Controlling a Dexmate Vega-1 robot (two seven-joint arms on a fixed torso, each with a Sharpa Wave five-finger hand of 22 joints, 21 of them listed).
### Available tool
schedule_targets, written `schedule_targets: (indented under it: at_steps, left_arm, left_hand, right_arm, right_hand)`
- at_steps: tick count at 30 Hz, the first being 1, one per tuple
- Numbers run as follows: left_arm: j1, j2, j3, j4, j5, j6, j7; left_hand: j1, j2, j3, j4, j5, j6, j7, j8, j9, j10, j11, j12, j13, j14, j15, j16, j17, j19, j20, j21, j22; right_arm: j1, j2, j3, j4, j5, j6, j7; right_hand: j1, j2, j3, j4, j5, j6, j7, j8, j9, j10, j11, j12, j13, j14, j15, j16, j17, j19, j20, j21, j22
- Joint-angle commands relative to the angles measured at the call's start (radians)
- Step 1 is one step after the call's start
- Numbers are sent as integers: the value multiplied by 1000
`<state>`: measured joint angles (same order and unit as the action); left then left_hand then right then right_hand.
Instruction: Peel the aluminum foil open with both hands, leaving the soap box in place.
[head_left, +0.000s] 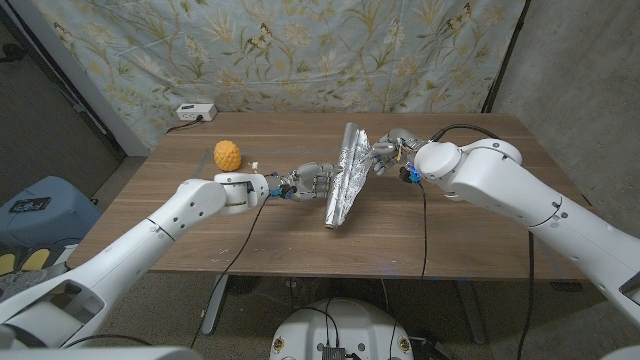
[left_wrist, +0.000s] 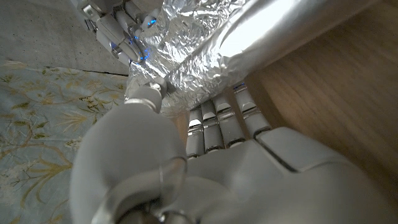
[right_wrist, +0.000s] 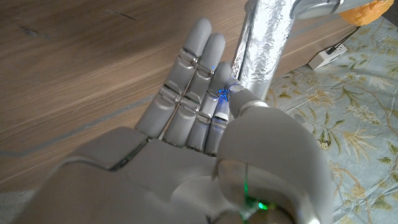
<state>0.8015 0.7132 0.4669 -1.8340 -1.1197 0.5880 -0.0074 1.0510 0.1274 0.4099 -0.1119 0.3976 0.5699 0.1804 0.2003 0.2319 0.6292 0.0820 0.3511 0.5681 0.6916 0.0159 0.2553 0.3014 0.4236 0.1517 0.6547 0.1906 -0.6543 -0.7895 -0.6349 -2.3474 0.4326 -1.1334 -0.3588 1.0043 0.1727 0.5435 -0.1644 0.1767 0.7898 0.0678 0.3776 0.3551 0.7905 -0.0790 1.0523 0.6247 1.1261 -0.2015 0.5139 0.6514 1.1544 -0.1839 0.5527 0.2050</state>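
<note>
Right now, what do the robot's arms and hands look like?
Both arms are smooth, glossy white shells with rounded joints. A thin black cable hangs along each arm. The left robot hand and right robot hand are silver-grey with jointed, segmented fingers, and small blue lights glow on them. A green light shows at the right wrist.

**Foil bundle raised in my left hand at mid-counter**

I see the aluminum foil (head_left: 345, 178) as a long, narrow, crinkled silver bundle, held up off the counter in my left hand and running from the far middle of the counter (head_left: 450, 230) toward me, its near end in the air above the wood. Its surface is creased and bright, catching the light. In my left wrist view the aluminum foil (left_wrist: 249, 37) shows a smooth folded ridge with rumpled sheet beside it. In my right wrist view the aluminum foil (right_wrist: 264, 53) rises as a narrow wrinkled column. I cannot see the soap box.
</note>
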Motion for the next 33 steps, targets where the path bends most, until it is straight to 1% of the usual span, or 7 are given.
schedule_targets:
  at_steps: [1,9,13,16,23,30,33]
  left_arm:
    - [30,-5,-28,-38,13,-41,103]
    - [50,-22,-36,-41,0,-63,134]
    - [63,-29,-42,-45,-6,-72,159]
    - [71,-31,-47,-47,-9,-80,171]
    - [95,-48,-55,-54,-12,-115,201]
    - [120,-73,-67,-48,-32,-153,217]
    - [128,-81,-69,-44,-31,-175,211]
  left_hand:
    - [9,0,5,-7,5,1,-8,4,-2,28,-20,-5,1,4,0,4,0,9,-7,5,1]
    - [23,11,26,-28,6,52,-27,23,-10,74,-36,4,2,38,-22,20,1,33,-25,16,0]
    - [49,17,43,-50,6,83,-31,33,-14,106,-55,10,3,65,-41,36,5,50,-36,25,0]
    - [55,13,43,-55,4,96,-32,37,-15,113,-60,11,4,70,-46,42,8,56,-39,29,0]
    - [68,10,44,-62,1,114,-40,41,-16,126,-76,14,6,77,-58,53,17,64,-49,35,0]
    - [74,5,46,-62,-2,161,-57,59,-11,156,-96,23,9,107,-79,67,19,79,-60,44,0]
    - [75,3,49,-61,-3,180,-63,66,-8,172,-104,29,11,121,-86,72,18,85,-65,48,0]
  right_arm:
    - [-25,-4,24,-7,6,22,-7]
    - [-29,-4,32,-6,20,35,5]
    - [-36,-7,43,-5,31,45,9]
    - [-34,-12,47,-6,41,44,18]
    - [-45,-21,68,-17,52,50,11]
    - [-52,-30,95,-26,68,38,1]
    - [-48,-36,105,-21,81,34,10]
  right_hand:
    - [11,5,1,8,3,7,-6,5,5,1,-2,0,0,11,-19,-3,5,-7,2,10,2]
    - [7,6,-4,16,3,-3,-4,-1,5,-15,-2,-8,-2,-2,-10,-18,9,-15,7,17,2]
    - [-93,-8,-56,80,-1,-51,18,-33,-2,-43,32,-39,-30,-42,18,-52,19,-42,29,23,-5]
    - [-175,-29,-93,117,-2,-83,39,-60,-10,-89,81,-74,-58,-79,58,-102,-8,-71,49,18,-13]
    - [-294,-61,-144,161,-6,-147,76,-109,-20,-148,149,-132,-113,-147,114,-182,-48,-121,89,0,-22]
    - [-365,-82,-175,181,-1,-205,86,-143,-20,-215,177,-175,-138,-215,154,-230,-53,-167,110,-24,-25]
    - [-398,-94,-191,190,3,-230,110,-156,-20,-252,201,-203,-156,-248,181,-258,-66,-189,129,-37,-25]
